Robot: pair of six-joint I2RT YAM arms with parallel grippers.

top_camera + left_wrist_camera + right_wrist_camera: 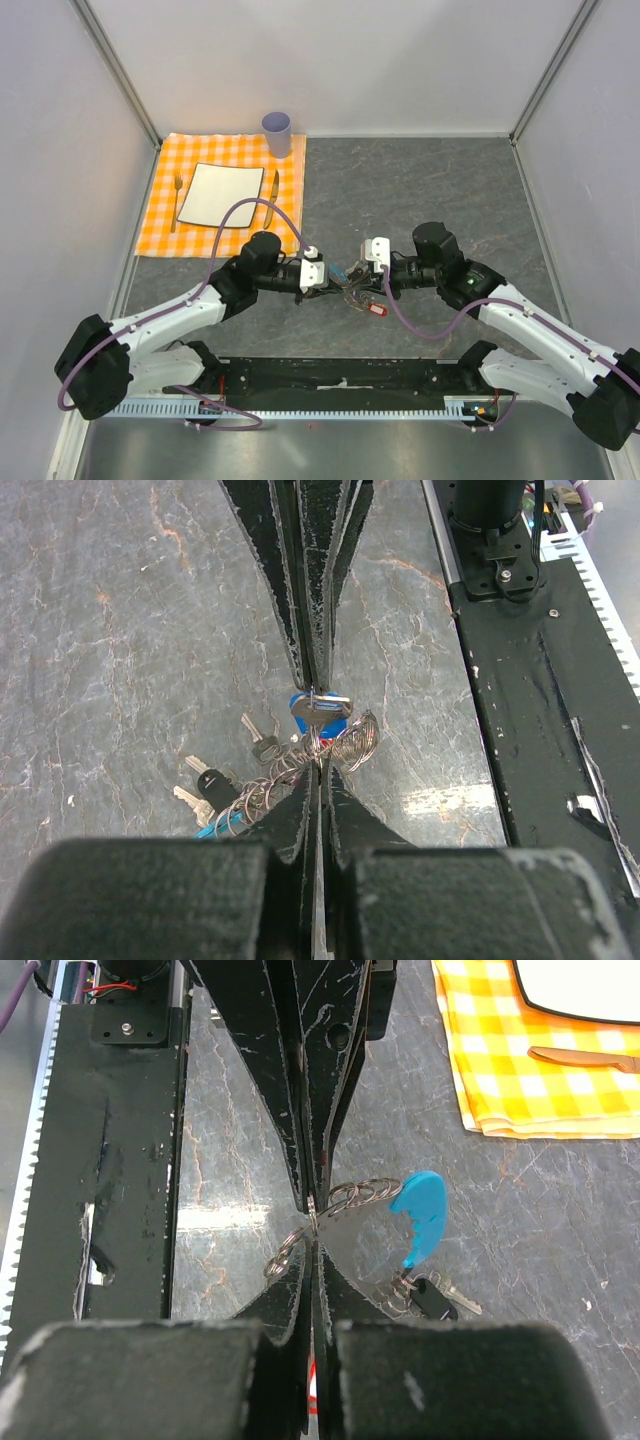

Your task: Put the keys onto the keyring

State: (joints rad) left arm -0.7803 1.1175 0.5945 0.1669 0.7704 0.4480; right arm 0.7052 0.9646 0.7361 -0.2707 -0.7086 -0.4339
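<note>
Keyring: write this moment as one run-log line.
left gripper: shut on keyring | right gripper: shut on blue-tagged key | other keys: clustered on keyring

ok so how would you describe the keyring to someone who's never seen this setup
Above the grey stone table, right of the orange checked cloth, the left arm and right arm meet tip to tip. At their closed jaws is the keyring, a loop of silver chain rings. Its curved bright blue plastic piece sets it apart from the small keys next to it.
</note>
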